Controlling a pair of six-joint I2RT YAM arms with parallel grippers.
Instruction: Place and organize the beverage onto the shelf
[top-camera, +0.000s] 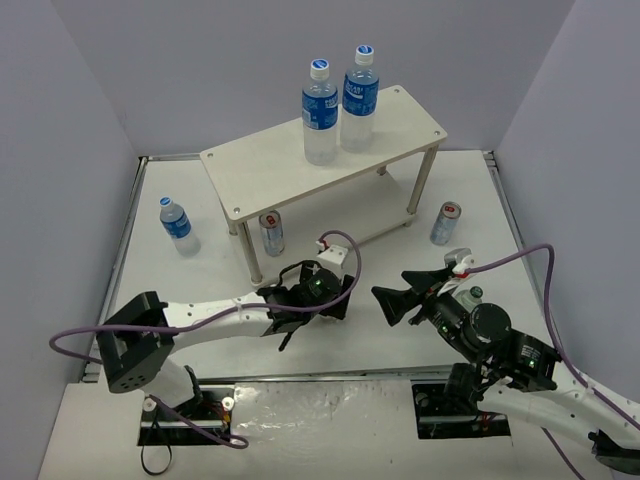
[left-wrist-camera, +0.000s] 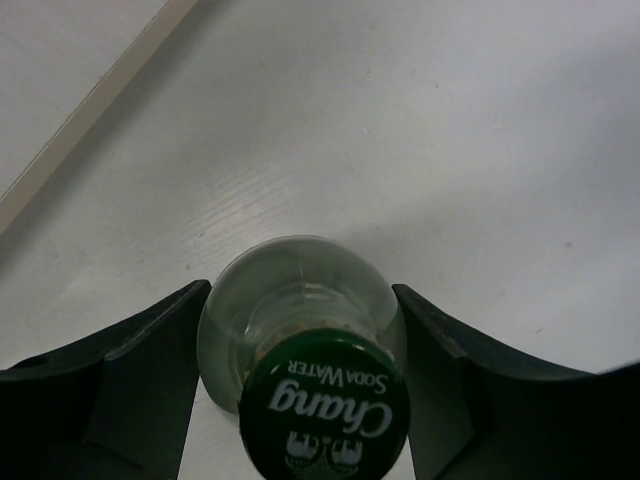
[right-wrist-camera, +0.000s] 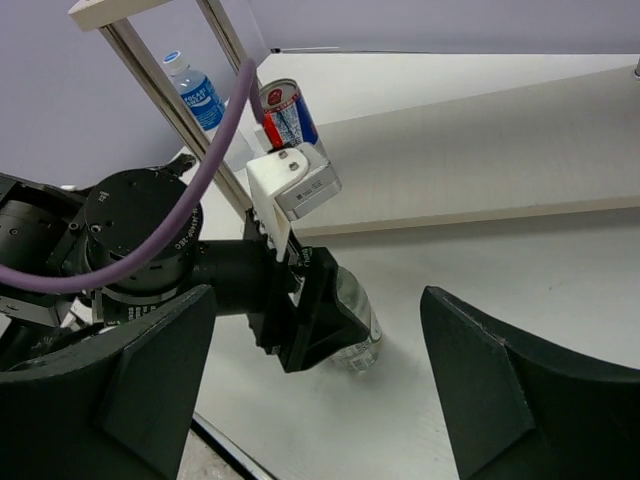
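A: What is the left gripper (left-wrist-camera: 300, 296) doing with the small clear glass bottle with the green metal cap (left-wrist-camera: 305, 350)?

B: Its black jaws are pressing against both sides of the bottle's rounded shoulder, so it is gripping it. The bottle seems to be standing on the white table (top-camera: 360, 345), in front of the two-tier shelf of pale wood (top-camera: 270, 165).

A: And the right gripper (top-camera: 413, 285)?

B: Its jaws are standing wide apart and holding nothing, and it is facing the bottle from the right.

A: How should the left arm be going about this step?

B: Probably carefully. The glass is smooth and curved, and the jaws are bearing on a slope rather than a straight wall, so the bottle may be prone to sliding. Lifting straight up and keeping the bottle upright looks wise, with the swing toward the shelf coming only once the board edge is cleared.

A: Where is there room?

B: The flat, matte top board is offering bare space left of the two tall clear plastic bottles with blue labels and white caps (top-camera: 320, 110). The thin legs are leaving the lower board open too.

A: Anything nearby to mind?

B: One slim silver can with a red top (top-camera: 271, 232) is standing by the front left leg. Another silver can (top-camera: 445, 223) is waiting right of the shelf, and a small blue-labelled plastic bottle (top-camera: 177, 225) far left.
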